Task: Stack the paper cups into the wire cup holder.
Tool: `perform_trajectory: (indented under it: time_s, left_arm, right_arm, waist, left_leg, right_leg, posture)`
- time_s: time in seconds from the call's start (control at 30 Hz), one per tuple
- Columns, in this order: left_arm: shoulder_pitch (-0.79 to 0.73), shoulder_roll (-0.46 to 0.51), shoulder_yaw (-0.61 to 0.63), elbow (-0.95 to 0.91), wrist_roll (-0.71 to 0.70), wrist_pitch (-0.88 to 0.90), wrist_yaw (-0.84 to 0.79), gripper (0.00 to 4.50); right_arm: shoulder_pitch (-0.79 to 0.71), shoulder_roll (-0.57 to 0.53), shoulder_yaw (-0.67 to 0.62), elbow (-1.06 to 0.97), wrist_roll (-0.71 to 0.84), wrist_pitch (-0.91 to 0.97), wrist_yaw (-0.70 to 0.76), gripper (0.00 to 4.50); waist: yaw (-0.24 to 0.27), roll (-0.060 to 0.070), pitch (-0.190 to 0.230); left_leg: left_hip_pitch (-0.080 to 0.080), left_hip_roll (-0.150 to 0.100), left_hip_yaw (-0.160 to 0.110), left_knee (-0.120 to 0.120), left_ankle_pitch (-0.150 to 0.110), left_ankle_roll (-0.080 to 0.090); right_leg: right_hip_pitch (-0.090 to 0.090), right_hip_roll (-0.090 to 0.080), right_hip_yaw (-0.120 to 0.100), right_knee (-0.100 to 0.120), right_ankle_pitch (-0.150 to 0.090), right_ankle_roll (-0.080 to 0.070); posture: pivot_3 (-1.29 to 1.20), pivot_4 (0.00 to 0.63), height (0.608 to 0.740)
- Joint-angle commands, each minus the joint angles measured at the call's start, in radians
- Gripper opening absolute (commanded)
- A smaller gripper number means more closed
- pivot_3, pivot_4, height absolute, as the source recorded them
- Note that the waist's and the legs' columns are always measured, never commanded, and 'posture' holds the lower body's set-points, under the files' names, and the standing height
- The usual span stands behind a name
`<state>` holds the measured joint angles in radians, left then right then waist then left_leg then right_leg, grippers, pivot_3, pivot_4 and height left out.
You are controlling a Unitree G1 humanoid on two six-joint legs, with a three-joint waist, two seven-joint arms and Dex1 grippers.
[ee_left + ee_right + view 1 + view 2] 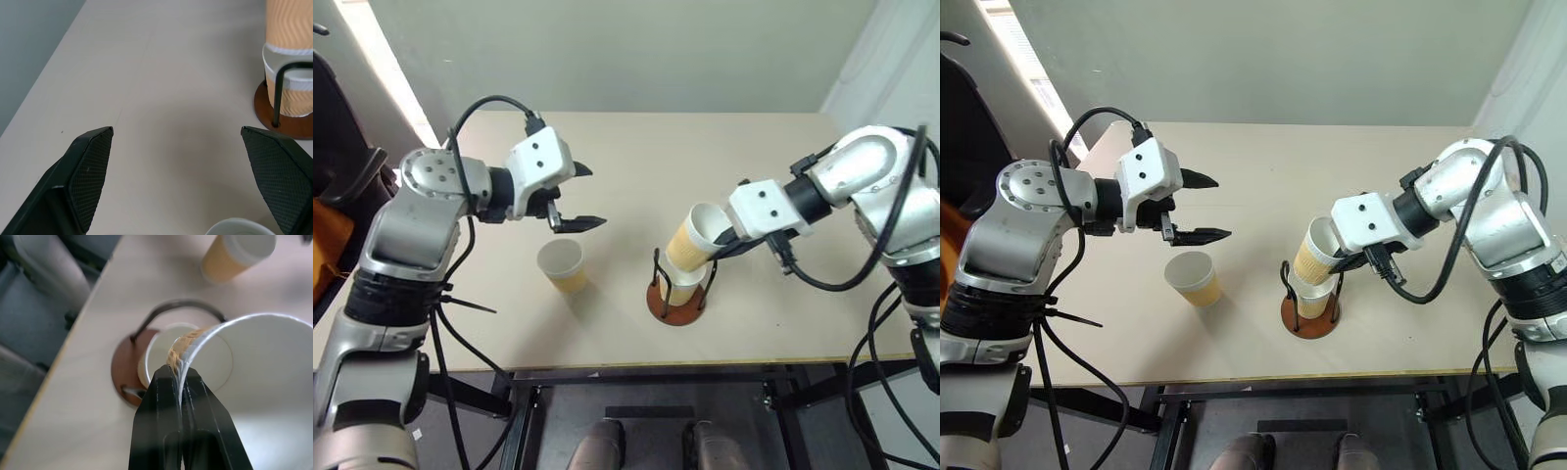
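Right gripper fingers pinch a second cup's rim, tilted into the wire cup holder over the first cup; the left gripper gapes wide and empty above the third cup, at the holder's nine o'clock.

A beige table carries a wire holder near its front edge, a reddish-brown disc with black loops rising from it. One cup sits upright inside the holder. The right gripper pinches the rim of a second cup, tilted, with its bottom in the mouth of the seated cup. To the left, well apart from the holder, a third cup stands on the table. The left gripper hovers above and just behind it, black fingers spread wide and holding nothing.
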<state>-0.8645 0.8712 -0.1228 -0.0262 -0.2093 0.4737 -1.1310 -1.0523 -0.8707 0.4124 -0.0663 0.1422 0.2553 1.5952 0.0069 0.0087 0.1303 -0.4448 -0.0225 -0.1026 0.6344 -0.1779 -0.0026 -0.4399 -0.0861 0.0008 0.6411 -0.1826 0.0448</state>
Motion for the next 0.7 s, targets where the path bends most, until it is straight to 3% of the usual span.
perform_trajectory:
  time_s: [0.03, 0.1, 0.2, 0.4, 0.57, 0.7]
  left_arm:
    - [0.002, 0.023, 0.04, -0.037, -0.003, 0.007, 0.006, 4.5]
    - [0.004, 0.026, 0.041, -0.033, -0.001, 0.007, 0.01, 4.5]
    - [0.004, 0.028, 0.042, -0.031, -0.001, 0.006, 0.012, 4.5]
    - [0.005, 0.024, 0.041, -0.023, 0.002, -0.003, 0.013, 4.5]
    - [-0.017, 0.062, 0.027, 0.048, 0.041, -0.071, -0.025, 4.5]
    - [-0.052, 0.13, 0.023, 0.154, 0.058, -0.168, -0.131, 4.5]
  right_arm:
    - [-0.031, -0.007, 0.009, 0.008, -0.017, -0.052, 0.018, 0.02]
    - [-0.04, -0.019, 0.036, 0.014, 0.001, -0.07, 0.019, 0.02]
    - [-0.059, -0.022, 0.058, 0.025, 0.017, -0.091, 0.019, 0.66]
    - [-0.109, -0.028, 0.082, 0.015, 0.096, -0.059, 0.019, 2.75]
    - [-0.128, 0.03, -0.035, 0.094, 0.116, 0.069, -0.026, 4.47]
    - [-0.079, 0.104, -0.197, 0.114, 0.232, 0.245, -0.176, 4.47]
  waist:
    - [0.0, 0.0, 0.0]
    - [0.0, 0.0, 0.0]
    - [0.0, 0.0, 0.0]
    - [0.0, 0.0, 0.0]
    - [0.0, 0.0, 0.0]
    - [0.001, -0.001, 0.0]
  left_leg:
    - [0.0, 0.0, 0.0, 0.0, 0.0, 0.0]
    - [0.0, 0.0, 0.0, 0.0, -0.001, 0.0]
    - [0.0, 0.0, 0.0, -0.001, -0.001, 0.0]
    - [0.0, 0.0, 0.0, -0.001, -0.001, 0.0]
    - [0.0, 0.0, 0.0, -0.001, 0.0, 0.0]
    - [0.0, 0.0, 0.0, -0.002, 0.0, -0.001]
  right_leg:
    - [0.0, 0.0, 0.0, 0.0, 0.0, 0.0]
    - [0.0, 0.0, 0.0, 0.0, 0.0, -0.001]
    - [0.0, 0.0, 0.0, -0.001, 0.0, -0.001]
    - [0.0, 0.0, 0.0, -0.001, -0.001, -0.001]
    - [0.0, 0.0, 0.0, -0.001, -0.001, -0.001]
    - [-0.001, 0.0, 0.0, -0.001, -0.001, -0.002]
  posture:
    - [0.0, 0.15, 0.74]
    - [0.0, 0.15, 0.74]
    - [0.0, 0.15, 0.74]
    - [0.0, 0.15, 0.74]
    - [0.0, 0.15, 0.74]
    - [0.0, 0.15, 0.74]
